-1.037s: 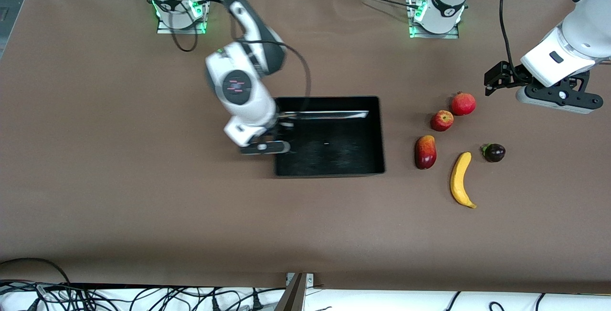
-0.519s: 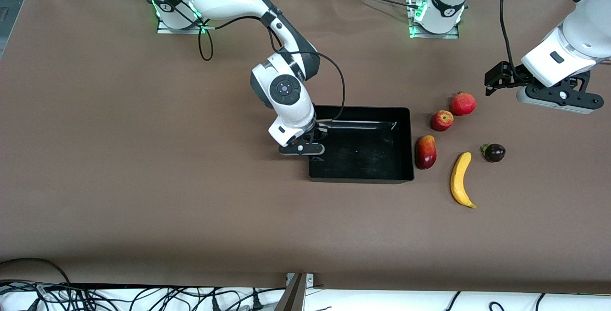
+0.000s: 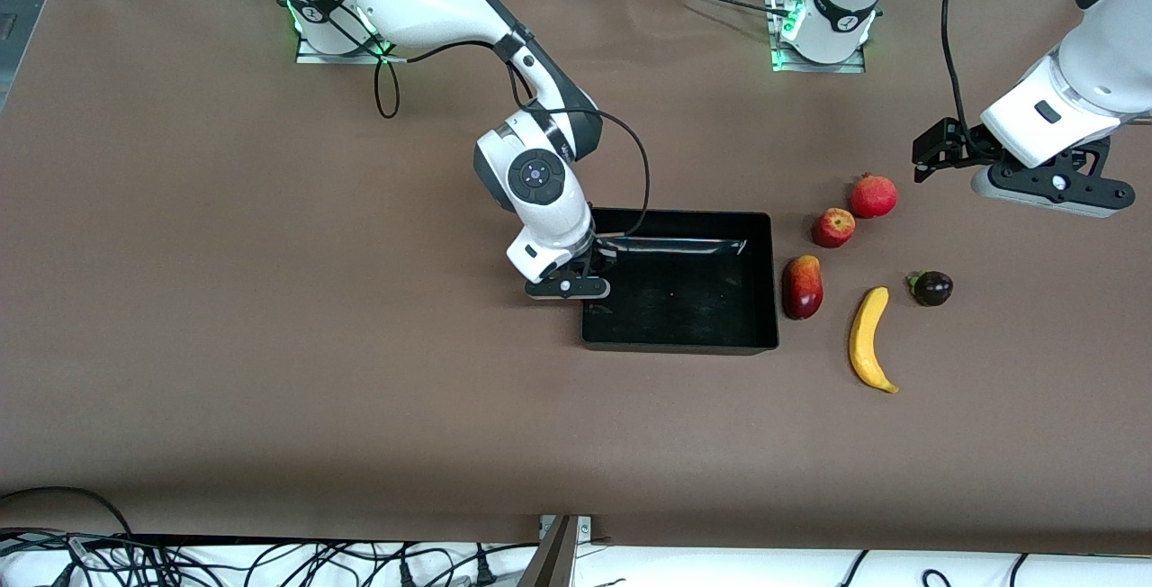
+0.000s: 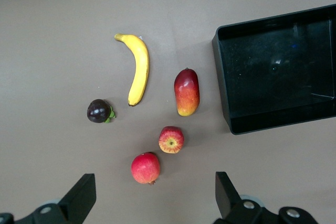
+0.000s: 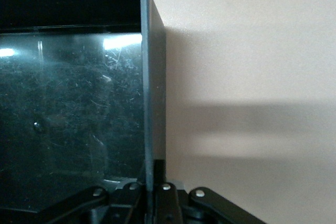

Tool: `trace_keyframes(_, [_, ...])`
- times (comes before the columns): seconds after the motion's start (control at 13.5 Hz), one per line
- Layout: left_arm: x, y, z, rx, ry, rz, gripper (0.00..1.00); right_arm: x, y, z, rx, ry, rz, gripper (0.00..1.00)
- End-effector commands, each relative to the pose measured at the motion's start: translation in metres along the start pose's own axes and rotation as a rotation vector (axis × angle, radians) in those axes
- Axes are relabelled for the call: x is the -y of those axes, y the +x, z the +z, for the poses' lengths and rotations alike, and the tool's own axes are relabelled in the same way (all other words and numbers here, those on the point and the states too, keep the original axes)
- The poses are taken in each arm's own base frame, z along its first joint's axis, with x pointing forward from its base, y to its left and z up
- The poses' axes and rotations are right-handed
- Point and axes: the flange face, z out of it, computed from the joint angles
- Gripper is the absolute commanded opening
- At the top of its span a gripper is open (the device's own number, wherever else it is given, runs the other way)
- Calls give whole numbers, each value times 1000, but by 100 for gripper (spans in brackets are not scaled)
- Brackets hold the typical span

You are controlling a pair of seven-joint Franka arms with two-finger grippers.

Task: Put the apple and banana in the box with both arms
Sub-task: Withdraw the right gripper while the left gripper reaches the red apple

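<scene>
Front view shows the box a little nearer the camera than 0.5 s ago and well toward the left arm's end compared with 1.0 s ago, when it lay farther from the fruit. The right gripper is clenched on the box's wall at the right arm's end; the right wrist view shows that wall running straight between its fingers. The mango-like fruit now sits just beside the box. The apple, banana, round red fruit and dark purple fruit have not moved. The left gripper hangs spread wide over the fruit, barely shifted.
</scene>
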Motion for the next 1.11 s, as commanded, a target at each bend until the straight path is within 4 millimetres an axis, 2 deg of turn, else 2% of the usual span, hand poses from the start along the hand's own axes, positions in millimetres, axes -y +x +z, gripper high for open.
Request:
trace_keyframes(0.0, [2, 4, -5, 6, 3, -5, 100, 10, 4, -5, -15, 37, 4, 1])
trace_keyframes(0.07, [2, 4, -4, 9, 2, -4, 100, 10, 4, -6, -16, 38, 4, 29])
trace_keyframes(0.15, [2, 4, -4, 9, 2, -5, 100, 11, 4, -8, -15, 39, 4, 41])
trace_keyframes(0.22, [2, 4, -5, 8, 3, -3, 100, 11, 4, -11, -15, 40, 2, 79])
trace_keyframes(0.3, [3, 3, -5, 9, 3, -3, 100, 13, 5, -17, -17, 43, 1, 100])
trace_keyframes(0.37, [2, 4, -5, 8, 3, -5, 100, 13, 6, -26, -18, 45, 1, 100])
trace_keyframes(0.52, [4, 4, -3, 12, 2, -8, 100, 9, 11, -56, 0, 28, -7, 100])
trace_keyframes(0.59, [4, 4, -2, 14, 2, -9, 100, 7, 14, -83, -2, 26, -46, 100])
trace_keyframes(0.67, [4, 3, -1, 23, 1, -11, 100, -6, 28, -124, -17, 21, -63, 100])
trace_keyframes(0.89, [3, -3, 9, 93, -4, -6, 100, -91, 72, -226, -23, -43, -46, 100])
trace_keyframes(0.96, [1, -2, 28, 157, -1, 2, 100, -112, 75, -261, -20, -54, -42, 100])
trace_keyframes(1.04, [1, 2, 51, 218, -7, 3, 100, -135, 73, -288, 10, -74, -28, 100])
